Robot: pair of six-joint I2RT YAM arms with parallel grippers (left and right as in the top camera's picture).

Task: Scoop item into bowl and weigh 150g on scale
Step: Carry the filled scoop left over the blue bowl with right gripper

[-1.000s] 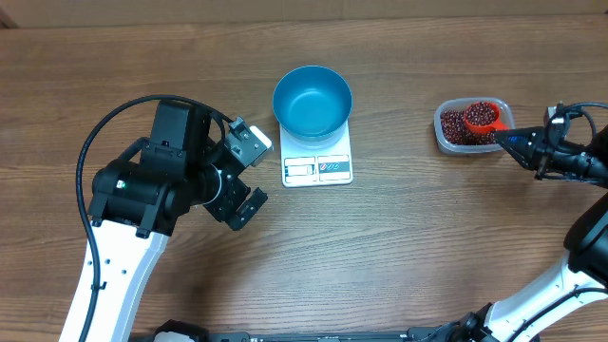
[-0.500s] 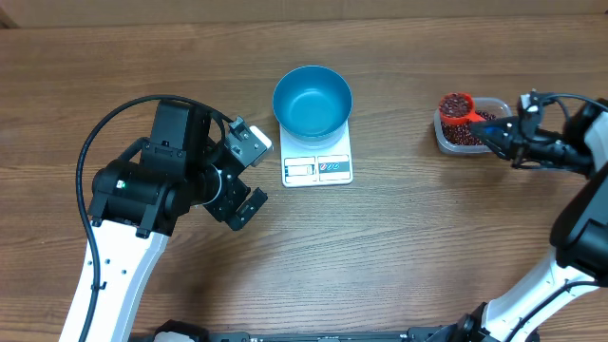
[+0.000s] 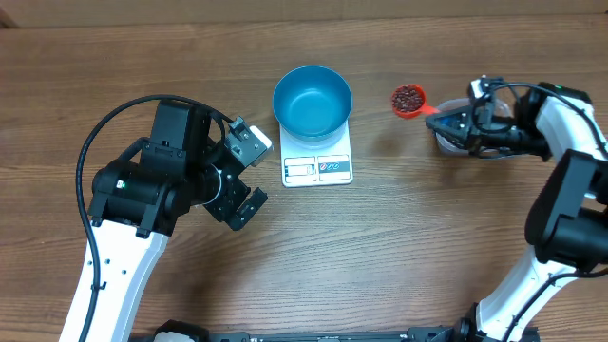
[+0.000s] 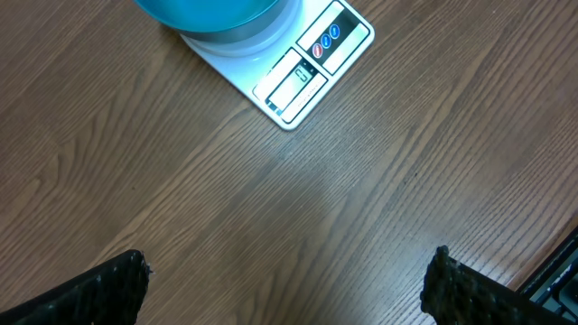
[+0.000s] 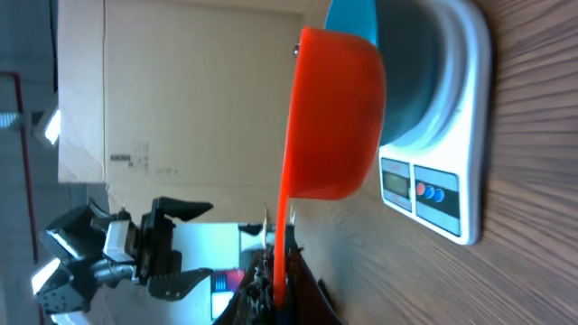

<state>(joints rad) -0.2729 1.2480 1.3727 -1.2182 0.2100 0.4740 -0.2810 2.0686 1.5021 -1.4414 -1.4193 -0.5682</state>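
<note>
The blue bowl [image 3: 313, 106] stands empty on the white scale [image 3: 318, 170] at the table's middle. My right gripper [image 3: 452, 122] is shut on the handle of an orange-red scoop [image 3: 409, 100] filled with dark red-brown beans [image 3: 409, 96]. The scoop hangs above the table, right of the bowl and apart from it. In the right wrist view the scoop [image 5: 334, 117] is seen from its underside, with the scale [image 5: 442, 126] and bowl [image 5: 354, 18] beyond it. My left gripper [image 3: 255, 176] stands open left of the scale, nothing between its fingers [image 4: 117, 284].
A clear plastic container [image 3: 445, 142] lies mostly hidden under my right gripper at the right. The left wrist view shows bare wood below the scale [image 4: 302, 72] and the bowl [image 4: 208, 13]. A cardboard wall runs along the table's far edge.
My right gripper lifted the bean-filled scoop out of the clear container and carried it left toward the bowl. The left arm has not moved.
</note>
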